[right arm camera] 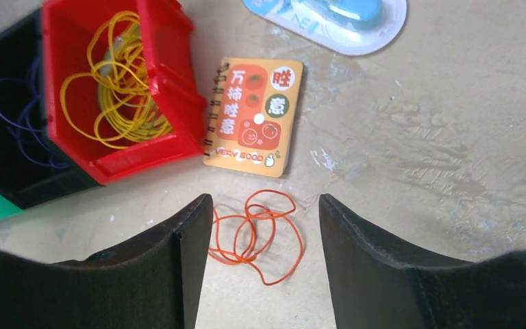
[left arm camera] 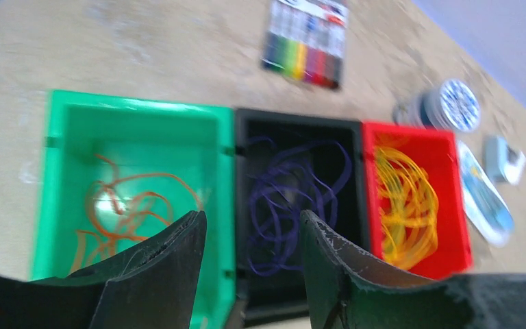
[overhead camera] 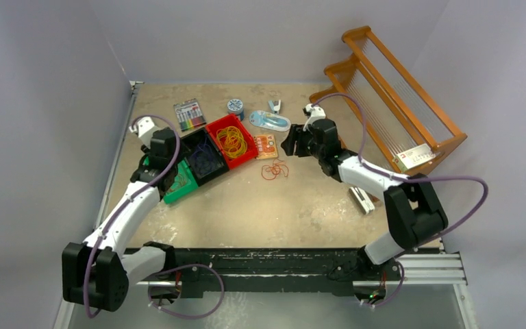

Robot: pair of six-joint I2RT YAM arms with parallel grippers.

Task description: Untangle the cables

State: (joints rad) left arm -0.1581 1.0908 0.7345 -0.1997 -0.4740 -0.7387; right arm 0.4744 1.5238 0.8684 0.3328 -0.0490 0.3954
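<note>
A small tangle of orange cables [right arm camera: 257, 233] lies loose on the table, also seen in the top view [overhead camera: 274, 169]. Yellow cables [overhead camera: 232, 140] fill the red bin [right arm camera: 171, 96], purple cables [left arm camera: 291, 199] lie in the black bin [left arm camera: 294, 123], and orange cables [left arm camera: 127, 212] lie in the green bin [left arm camera: 137, 113]. My right gripper [right arm camera: 266, 205] is open and empty, hovering above the loose orange tangle. My left gripper [left arm camera: 252, 223] is open and empty, above the edge between the green and black bins.
An orange notebook [right arm camera: 253, 116] lies beside the red bin. A marker set [overhead camera: 190, 114], a round tin [overhead camera: 235, 107], a blister pack [overhead camera: 269, 121] and a wooden rack [overhead camera: 390, 96] stand at the back. A white object [overhead camera: 363, 200] lies near the right arm.
</note>
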